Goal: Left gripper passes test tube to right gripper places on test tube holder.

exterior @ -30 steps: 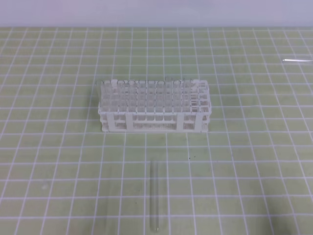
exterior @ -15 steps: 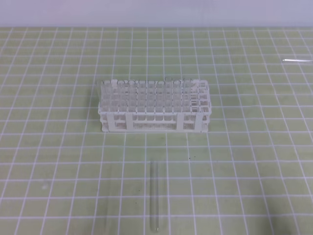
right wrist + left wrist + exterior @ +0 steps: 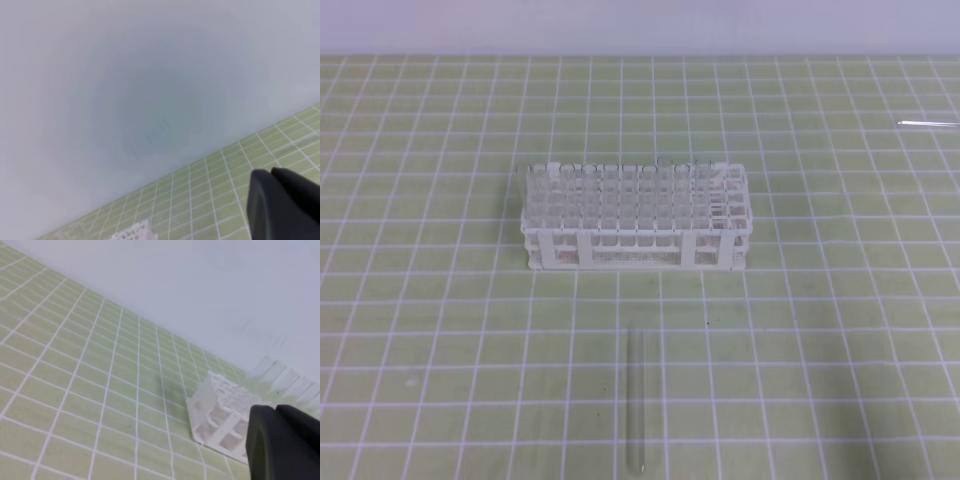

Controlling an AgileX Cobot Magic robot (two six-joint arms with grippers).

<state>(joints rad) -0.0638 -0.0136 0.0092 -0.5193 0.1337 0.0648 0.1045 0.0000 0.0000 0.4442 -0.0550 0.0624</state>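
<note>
Nothing shifting across last second: scene holding static, task not yet begun.
Left tool point(image 3: 272, 412) hanging above bench point(image 3: 420, 300), fingers together, empty.
Test tube holder point(image 3: 635, 218) sitting mid-bench.
Test tube point(image 3: 638, 400) lying just before it, untouched.
Right tool point(image 3: 272, 175) idling, fingers together, empty.

The right gripper point(image 3: 272, 176) fills the lower right corner of the right wrist view as a black mass, its two fingers pressed together with only a thin seam between them and nothing held; behind and to the left of it runs a green mat point(image 3: 200, 200) ruled with white grid lines, rising toward the right edge. Well to the left of the gripper, at the bottom edge, a blurred white corner of the test tube holder point(image 3: 132, 233) shows on the mat; above the mat a plain pale grey-blue wall point(image 3: 130, 85) takes up most of the view.
</note>
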